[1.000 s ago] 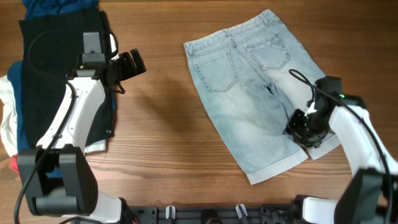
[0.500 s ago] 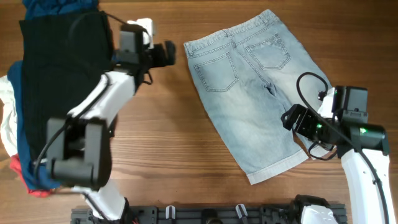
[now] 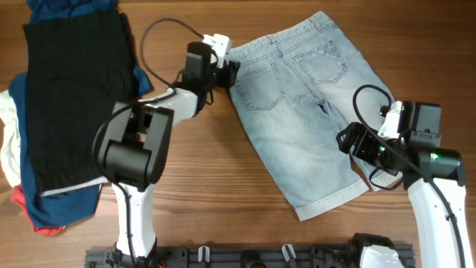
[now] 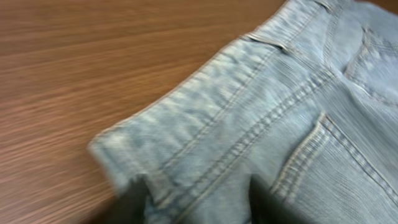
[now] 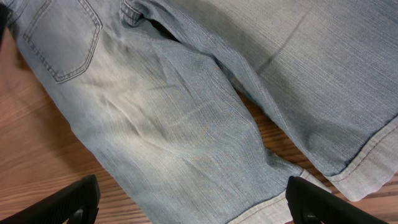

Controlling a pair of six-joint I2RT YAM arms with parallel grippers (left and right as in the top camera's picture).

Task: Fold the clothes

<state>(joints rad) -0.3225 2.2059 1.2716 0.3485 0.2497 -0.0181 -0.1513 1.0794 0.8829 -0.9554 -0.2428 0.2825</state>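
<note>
- Denim shorts [image 3: 297, 112] flat, back pockets up.
- Left gripper [image 3: 225, 71] at waistband corner; pinching or not, cannot tell.
- Right gripper [image 3: 348, 140] spread wide above one leg.

A brown wood-grain surface [image 3: 208, 186] carries a pile of clothes at its left side. A large black ribbed garment [image 3: 71, 97] lies on top. Navy blue cloth [image 3: 74, 202], white cloth [image 3: 9, 149] and red cloth [image 3: 44, 229] show beneath it.
</note>
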